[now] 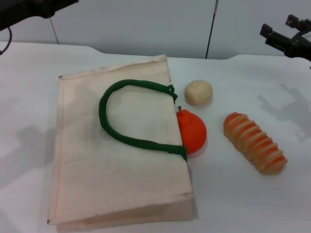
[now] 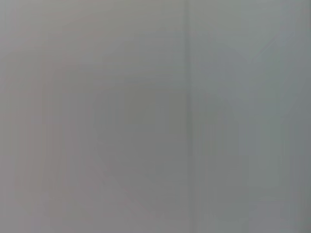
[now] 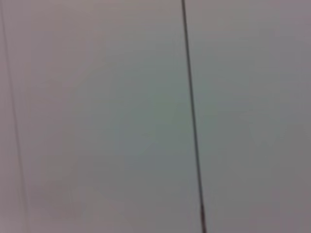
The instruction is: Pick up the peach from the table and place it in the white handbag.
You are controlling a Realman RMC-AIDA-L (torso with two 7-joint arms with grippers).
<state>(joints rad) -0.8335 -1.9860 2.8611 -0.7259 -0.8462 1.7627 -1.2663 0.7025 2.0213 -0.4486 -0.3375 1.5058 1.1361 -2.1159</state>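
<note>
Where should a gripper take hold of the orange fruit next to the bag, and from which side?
Probably from above, across the round middle of the orange fruit, closing front to back: the white handbag lies against its left side, and its stem tilts that way. The right gripper is raised at far right, the left gripper at far left.

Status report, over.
Left gripper moving at far left, right gripper far right. Peach not in sight. White handbag lies flat, orange fruit against it.

Both arms are matte black. The left arm (image 1: pixel 34 8) is a thick, smooth-edged bar with a thin black cable looping beneath it; the right arm (image 1: pixel 287 40) looks bonier — angular brackets and small blocky knobs.
</note>
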